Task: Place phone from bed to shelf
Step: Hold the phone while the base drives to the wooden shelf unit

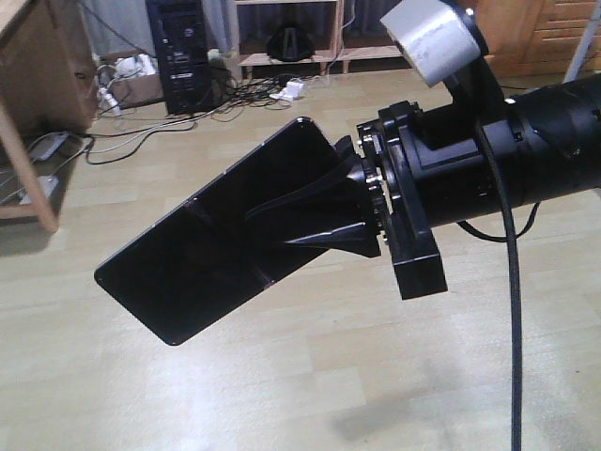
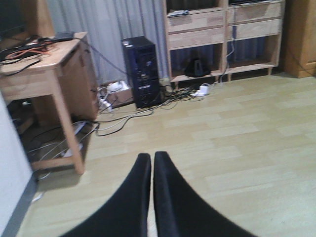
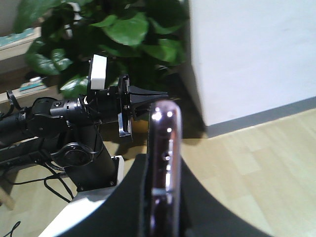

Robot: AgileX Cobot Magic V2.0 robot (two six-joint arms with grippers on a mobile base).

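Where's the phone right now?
In the front view, the phone hangs in mid-air above the pale wood floor, centre-left, clamped from the right by the right gripper.

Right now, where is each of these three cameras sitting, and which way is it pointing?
Front camera: beside the right arm, facing out across the floor; shows the right fingers clamping the phone.
Left wrist camera: looks past the shut, empty left fingers toward the computer tower and shelf.
Right wrist camera: looks along the gripped phone's edge toward a plant and the left arm.
Front and left wrist views share the computer tower and shelf.
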